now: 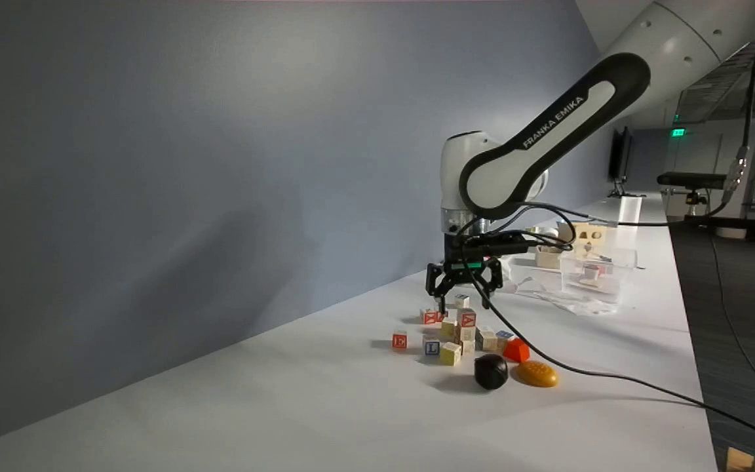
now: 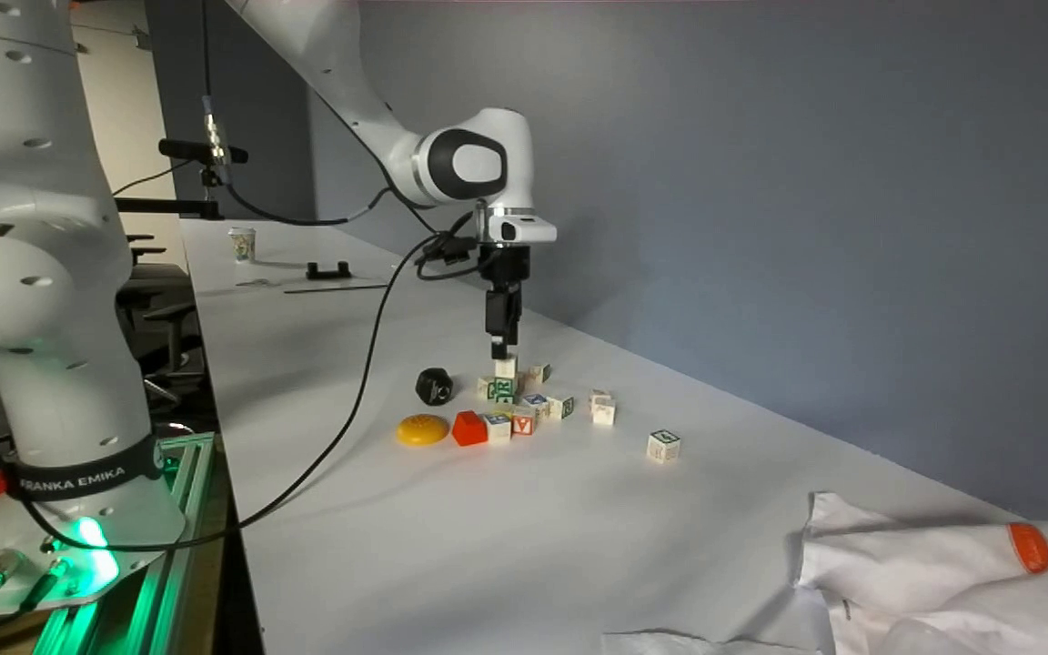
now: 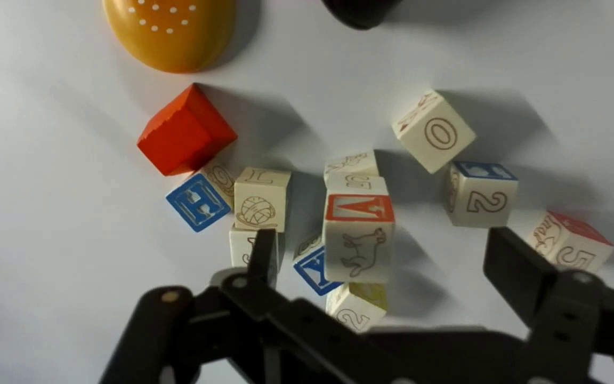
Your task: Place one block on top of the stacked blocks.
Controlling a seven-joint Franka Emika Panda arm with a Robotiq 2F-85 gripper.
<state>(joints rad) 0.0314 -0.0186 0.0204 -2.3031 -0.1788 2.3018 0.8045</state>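
The stacked blocks [image 1: 466,333] are a short upright pile of small cubes, pale beige with a red-lettered cube on top. The pile also shows in an exterior view [image 2: 506,387] and in the wrist view [image 3: 359,240], where the top cube has a red letter and an animal drawing. Loose letter cubes lie around it, such as a red E cube [image 1: 400,339], a blue L cube [image 1: 431,346] and a pale cube with a 2 [image 3: 484,196]. My gripper [image 3: 384,258] is open and empty, above the pile. In the wrist view the pile appears between the fingers, nearer the left one.
A black round piece [image 1: 491,372], an orange piece [image 1: 537,373] and a red piece [image 1: 516,350] lie beside the cubes. A black cable [image 1: 587,372] hangs across the table. A clear box [image 1: 597,275] and a white bag [image 2: 924,564] lie farther off. A wall [image 2: 806,273] borders the table.
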